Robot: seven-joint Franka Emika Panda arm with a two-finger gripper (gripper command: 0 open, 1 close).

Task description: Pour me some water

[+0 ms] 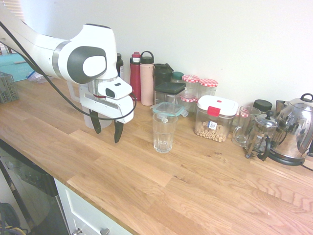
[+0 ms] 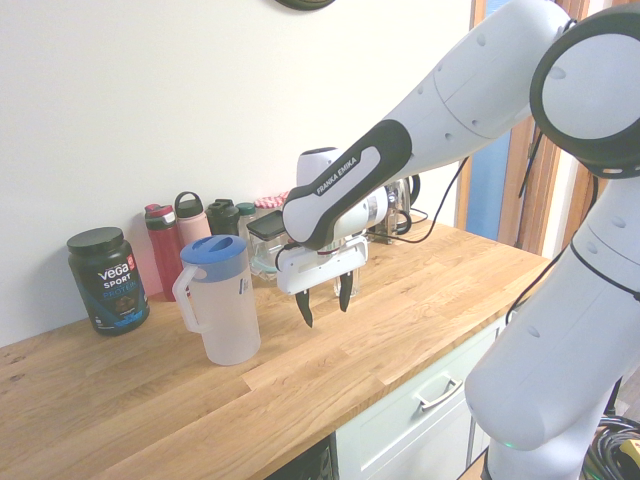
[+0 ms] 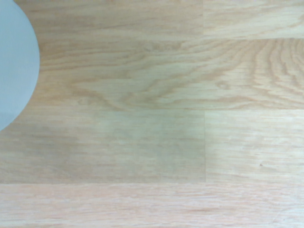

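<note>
Second exterior view: "vega SPORT" marks the black tub (image 2: 108, 282); "FRANKA EMIKA" labels the arm (image 2: 430, 110). The hand (image 2: 329, 312) is spread (pinching nothing), beside the frosted pitcher (image 2: 226, 315); whether water is inside, I cannot tell.

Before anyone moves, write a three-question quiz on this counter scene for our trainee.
1. True or false: the white end effector with black fingers stands open, holding nothing.
2. Choose: what colour is the lid on the frosted plastic pitcher?
A) red
B) blue
C) white
3. Fill in: the large brand word on the round black plastic tub is ____.

Key: 1 true; 2 B; 3 Vega
</note>
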